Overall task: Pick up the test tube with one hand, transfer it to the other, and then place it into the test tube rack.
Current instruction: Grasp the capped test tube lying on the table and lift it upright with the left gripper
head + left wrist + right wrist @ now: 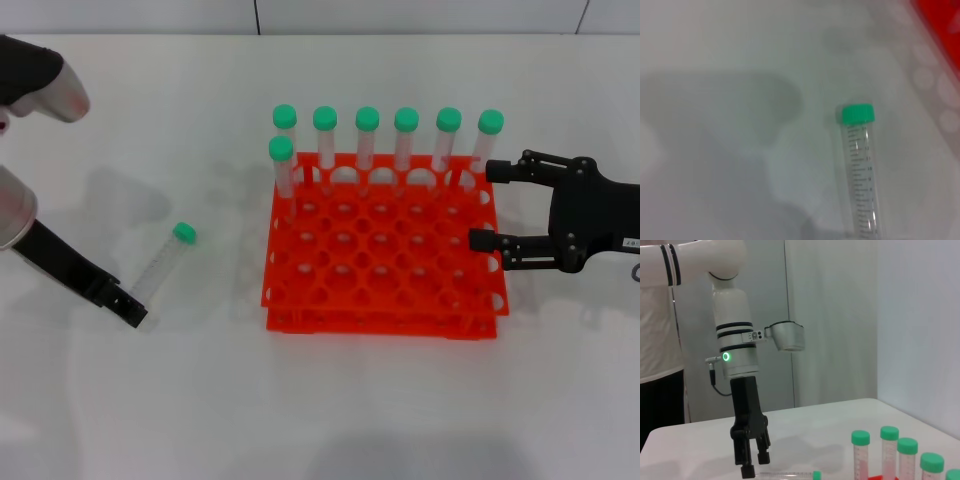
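Note:
The test tube [163, 262], clear with a green cap [184, 233], lies flat on the white table left of the rack. It also shows in the left wrist view [860, 175] and the right wrist view [790, 474]. My left gripper [126, 305], on the silver-white arm with the green ring [727, 357], is low at the tube's bottom end with its fingers [746, 471] wide apart and empty. The orange-red rack [380, 300] stands at the centre. My right gripper [490, 205], black with a white label, hovers open and empty at the rack's right edge.
Several green-capped tubes [406, 135] stand along the rack's far row, and one more [281, 160] in the second row at its left end. Their caps also show in the right wrist view [890, 434]. A corner of the rack [942, 20] shows near the lying tube.

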